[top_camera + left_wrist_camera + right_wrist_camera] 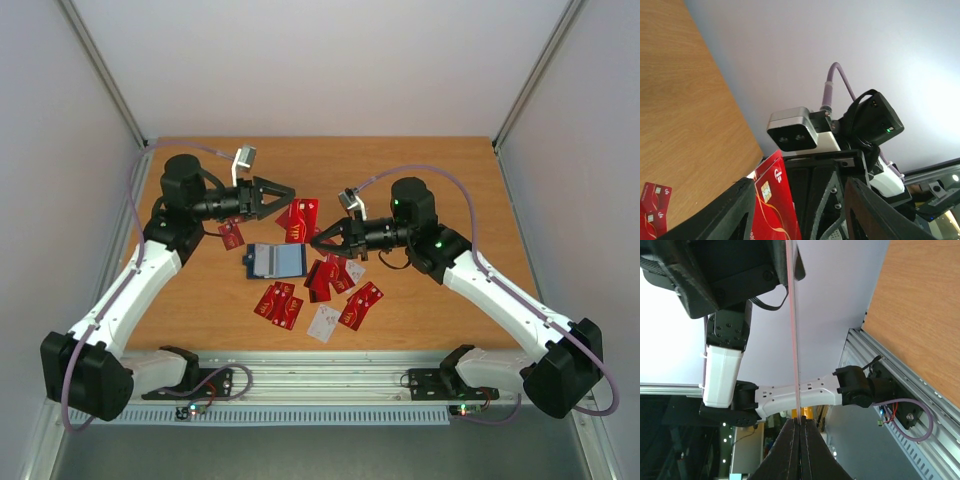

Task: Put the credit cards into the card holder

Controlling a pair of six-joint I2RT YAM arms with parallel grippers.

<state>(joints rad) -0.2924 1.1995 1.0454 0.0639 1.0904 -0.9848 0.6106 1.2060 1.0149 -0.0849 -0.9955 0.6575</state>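
The card holder lies open on the table, pale blue inside. My right gripper is shut on a red credit card and holds it up off the table. In the right wrist view that credit card is a thin edge-on line rising from the shut gripper. My left gripper is open and faces it from the left. From the left wrist the credit card stands between the spread jaws of the left gripper, close to the left finger. Several more credit cards lie right of and below the holder.
A red card lies near the left arm, and two red cards show on the wood in the left wrist view. A white card lies near the table's front edge. White walls enclose the table.
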